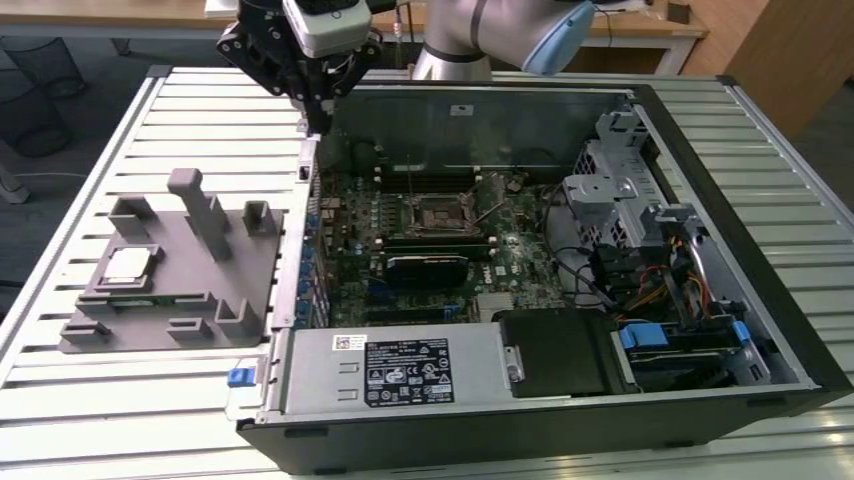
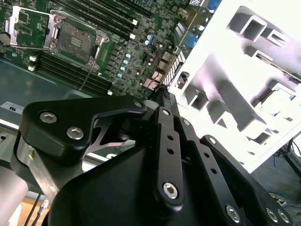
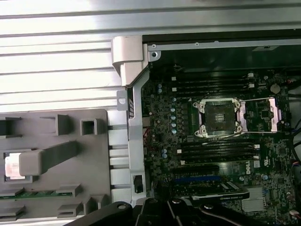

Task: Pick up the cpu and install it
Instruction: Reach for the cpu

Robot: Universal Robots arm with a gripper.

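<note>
Cpu [image 1: 127, 263] in tray [image 1: 150, 338], claw [image 1: 316, 122] perhaps empty

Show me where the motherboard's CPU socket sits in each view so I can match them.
Exterior view: CPU socket mid-motherboard in the open case, to the exterior view's right of the grey fixture tray.
First wrist view: socket between two memory-slot banks, tray outside the case.
Second wrist view: socket again between slot banks.
Shared landmark: the tray.
</note>
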